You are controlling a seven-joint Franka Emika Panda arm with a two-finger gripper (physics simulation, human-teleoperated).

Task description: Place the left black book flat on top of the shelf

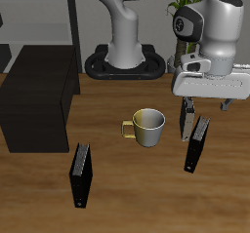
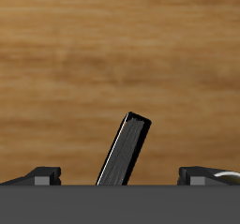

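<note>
The pincer point(image 1: 191, 113) hangs released, jaws spread, directly above the book point(image 1: 197, 144) standing upright on the table point(image 1: 146, 193). Slim, stiff and probably smooth-covered, it looks light but easily toppled; gripping across its thin top edge seems safest.

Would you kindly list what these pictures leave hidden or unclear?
- Wrist view: the lower end of the left black book is hidden by the gripper's body.
- Exterior view: whether the fingertips touch that book is too small to tell.
- Exterior view: the shelf is cut off by the frame edge.
</note>
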